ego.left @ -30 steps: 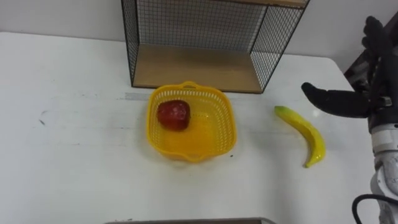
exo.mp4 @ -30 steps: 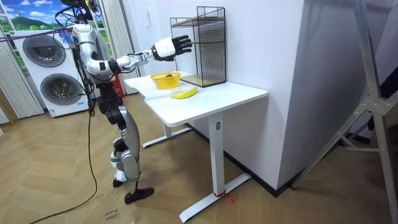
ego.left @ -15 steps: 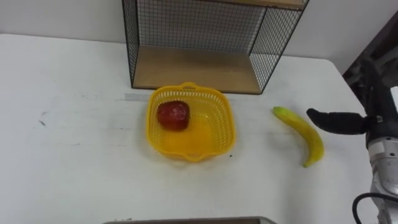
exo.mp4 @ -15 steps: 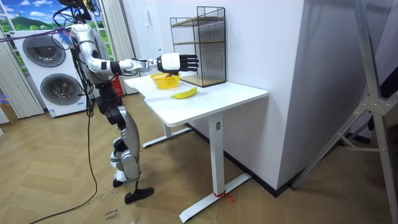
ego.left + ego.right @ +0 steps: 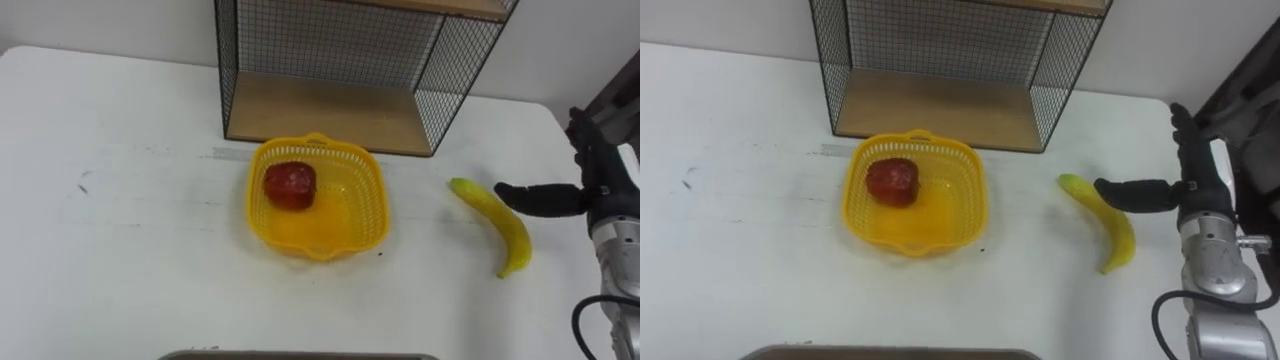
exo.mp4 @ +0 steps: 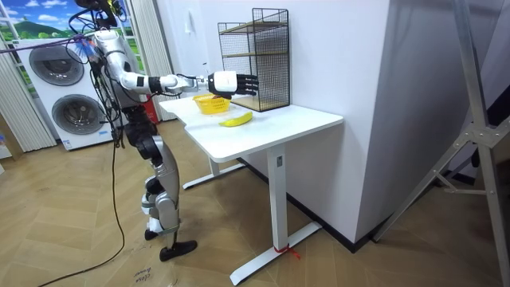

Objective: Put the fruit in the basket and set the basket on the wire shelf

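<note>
Fingers (image 5: 1192,158): on the right hand (image 5: 1202,196) we see them straight and released, with the thumb stretched left toward the banana (image 5: 497,222). They hold nothing.
Just changed: a second ago this hand hung higher, with its fingers spread above the table's right edge. It has come down and now sits low, just right of the banana. Our whole view has also slid a little, which is the camera's own shift.
Meaning for the task: we judge that the reach for the last loose fruit is under way. No grasp has been made yet.
Banana: it lies on the white table (image 5: 120,240) at near right, well apart from the basket. The thumb tip is at its upper curve, and we cannot tell whether they touch.
Basket (image 5: 257,205): yellow, at the table's middle, just in front of the shelf.
Red fruit (image 5: 290,186): already inside the basket, toward its far left.
Wire shelf (image 5: 455,85): black mesh at the far side, with a wooden board as its floor. It opens toward the basket.
Writing: we find no print or label that we can read.
</note>
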You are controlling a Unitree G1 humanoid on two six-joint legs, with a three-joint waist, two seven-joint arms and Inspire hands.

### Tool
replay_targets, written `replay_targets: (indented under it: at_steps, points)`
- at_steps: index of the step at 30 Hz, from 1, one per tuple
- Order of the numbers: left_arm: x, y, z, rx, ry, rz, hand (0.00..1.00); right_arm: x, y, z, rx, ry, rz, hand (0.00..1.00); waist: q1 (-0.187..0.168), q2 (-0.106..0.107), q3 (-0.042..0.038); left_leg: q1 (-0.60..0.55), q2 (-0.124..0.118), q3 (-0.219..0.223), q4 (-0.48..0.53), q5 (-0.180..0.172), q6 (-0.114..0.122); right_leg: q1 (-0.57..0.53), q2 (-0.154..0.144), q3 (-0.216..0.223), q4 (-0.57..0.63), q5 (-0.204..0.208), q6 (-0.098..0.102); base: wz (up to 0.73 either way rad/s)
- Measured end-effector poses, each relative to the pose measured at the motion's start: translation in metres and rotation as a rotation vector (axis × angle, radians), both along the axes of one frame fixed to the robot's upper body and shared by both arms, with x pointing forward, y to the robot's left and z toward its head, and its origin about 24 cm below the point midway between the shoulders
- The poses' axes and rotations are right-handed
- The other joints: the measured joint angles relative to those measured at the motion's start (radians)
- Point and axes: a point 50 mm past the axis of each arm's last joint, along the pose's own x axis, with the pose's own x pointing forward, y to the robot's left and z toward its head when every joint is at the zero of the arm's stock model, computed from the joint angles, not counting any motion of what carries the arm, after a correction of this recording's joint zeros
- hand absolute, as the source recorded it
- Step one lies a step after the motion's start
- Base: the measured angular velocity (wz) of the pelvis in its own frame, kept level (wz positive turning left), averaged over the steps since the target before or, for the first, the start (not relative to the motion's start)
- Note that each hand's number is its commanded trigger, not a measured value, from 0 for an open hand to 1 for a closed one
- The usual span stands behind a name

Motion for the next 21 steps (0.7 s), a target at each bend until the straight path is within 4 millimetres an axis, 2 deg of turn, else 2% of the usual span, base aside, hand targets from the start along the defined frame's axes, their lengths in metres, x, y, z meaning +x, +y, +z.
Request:
replay_targets:
  at_steps: [11,15,21]
  points:
    - [-0.006,0.002,0.0,-0.009,0.035,0.019,0.0,0.003,-0.007,-0.027,0.025,0.226,0.047,0.0,-0.001,0.004,-0.0009,-0.005,-0.003,-0.014,0.006,0.0,0.0,-0.001,-0.005,-0.019,0.003,0.0,0.0,0.02]
    - [-0.007,0.007,0.002,-0.01,0.039,0.043,0.0,0.0,-0.007,-0.032,0.042,0.271,0.085,0.0,-0.001,-0.008,-0.0078,-0.005,-0.004,-0.014,0.009,0.0,0.0,-0.001,-0.007,-0.025,0.001,-0.001,0.001,0.02]
    - [-0.008,0.01,0.003,-0.002,0.038,0.057,0.0,-0.011,-0.012,-0.053,0.06,0.387,0.084,0.0,0.001,-0.009,-0.0051,0.002,-0.005,-0.019,0.014,0.0,0.0,0.015,-0.01,-0.03,0.0,-0.001,0.001,0.0]
